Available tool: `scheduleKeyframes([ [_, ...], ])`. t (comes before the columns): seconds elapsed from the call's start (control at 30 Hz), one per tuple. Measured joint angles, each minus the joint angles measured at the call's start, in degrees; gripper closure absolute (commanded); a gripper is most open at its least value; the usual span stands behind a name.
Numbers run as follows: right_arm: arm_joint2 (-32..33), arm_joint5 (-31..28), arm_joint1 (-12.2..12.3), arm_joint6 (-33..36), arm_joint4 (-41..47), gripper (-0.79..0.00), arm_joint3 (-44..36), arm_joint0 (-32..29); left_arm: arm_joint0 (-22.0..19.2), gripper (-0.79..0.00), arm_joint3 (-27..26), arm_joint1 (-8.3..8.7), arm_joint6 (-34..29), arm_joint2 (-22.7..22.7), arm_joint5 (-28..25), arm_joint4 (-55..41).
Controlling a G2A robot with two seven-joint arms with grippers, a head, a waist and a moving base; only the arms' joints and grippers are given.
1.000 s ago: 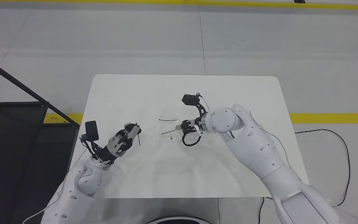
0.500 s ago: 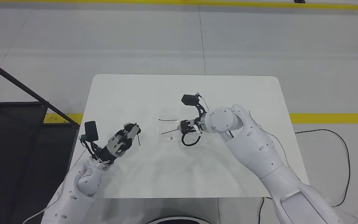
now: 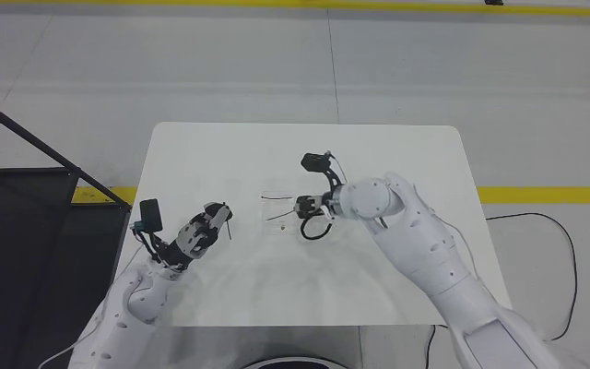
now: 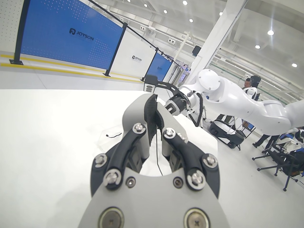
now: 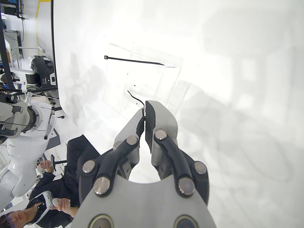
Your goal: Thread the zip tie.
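My left gripper (image 4: 153, 110) is shut on a thin black zip tie (image 4: 157, 148) whose strap runs back between the fingers. In the top view this gripper (image 3: 219, 214) sits near the table's left front, with the tie (image 3: 227, 231) hanging from it. My right gripper (image 5: 144, 115) is shut on a second zip tie (image 5: 135, 97), whose curved end sticks out past the fingertips. It hovers at the edge of a clear tray (image 5: 171, 81). In the top view the right gripper (image 3: 300, 208) is at the tray's (image 3: 275, 197) right side. A third tie (image 5: 133, 60) lies flat on the tray.
The white table (image 3: 396, 277) is bare to the right and front of the tray. A dark panel (image 3: 37, 240) stands beside the table's left edge. From the left wrist view, the right arm's gripper (image 4: 174, 106) is seen beyond the lying tie (image 4: 114, 135).
The right gripper has stayed in place beside the tray. The left arm has kept still with its tie.
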Motion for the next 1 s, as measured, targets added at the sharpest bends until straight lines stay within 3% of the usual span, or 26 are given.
scheduleKeyframes([
  [0.33,6.8,-0.1,2.6,-0.6,-1.0,0.000,-9.6,-6.9,0.2,0.000,-0.2,-0.20,0.5,-0.2,0.4,-0.1],
  [0.53,13.9,-1.7,5.0,-1.9,-0.5,0.000,-21.2,-15.8,0.1,0.000,-0.4,-0.62,2.6,0.0,3.7,0.1],
  [0.77,21.7,-9.2,7.1,-3.6,3.2,0.000,-33.5,-27.5,-0.2,0.000,-0.8,-1.59,8.1,2.5,9.0,5.3],
  [1.0,26.5,-17.9,8.3,-5.0,7.9,0.000,-40.7,-36.6,-0.8,0.000,-0.8,-2.39,13.5,5.9,13.2,13.0],
])
